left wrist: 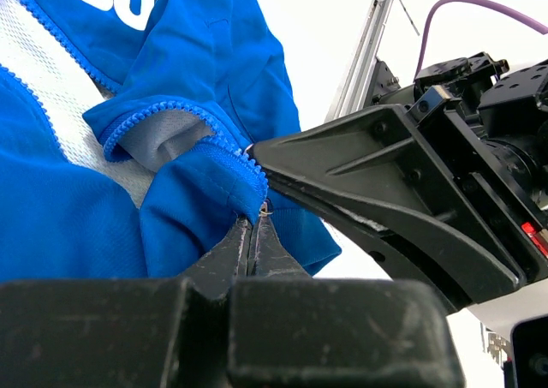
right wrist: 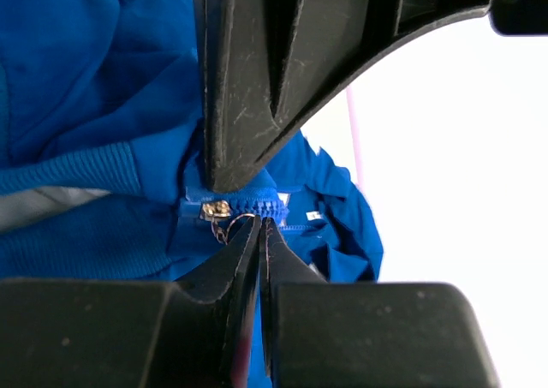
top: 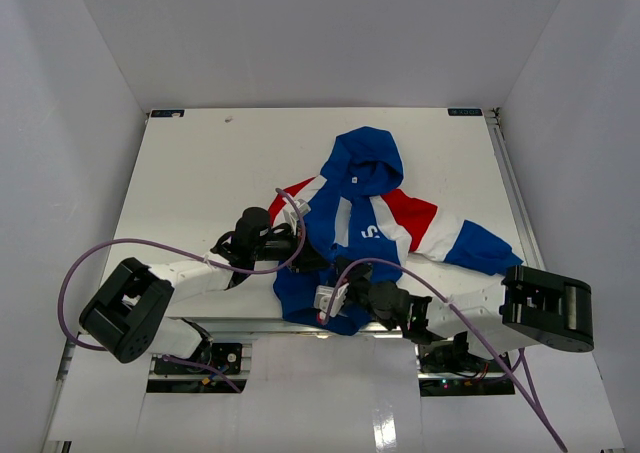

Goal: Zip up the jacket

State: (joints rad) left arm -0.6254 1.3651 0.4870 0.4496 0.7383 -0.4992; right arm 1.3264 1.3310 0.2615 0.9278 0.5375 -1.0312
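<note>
The blue jacket [top: 360, 223] lies on the table with its hood at the far end and its front open. My left gripper [top: 303, 250] is shut on the blue hem fabric [left wrist: 205, 182] beside the zipper teeth; its tips [left wrist: 254, 221] pinch the cloth. My right gripper [top: 337, 298] is at the jacket's near hem. Its tips [right wrist: 260, 223] are shut on the thin wire ring of the brass zipper slider [right wrist: 214, 208]. The left gripper's black fingers [right wrist: 235, 88] press down just above the slider. Each gripper shows up close in the other's wrist view.
The white table [top: 200, 173] has walls on three sides. Purple cables [top: 110, 248] loop off both arms. The jacket's right sleeve [top: 480, 248] stretches toward the right arm's base [top: 545, 308]. The table's near edge [top: 330, 325] runs just beneath the hem.
</note>
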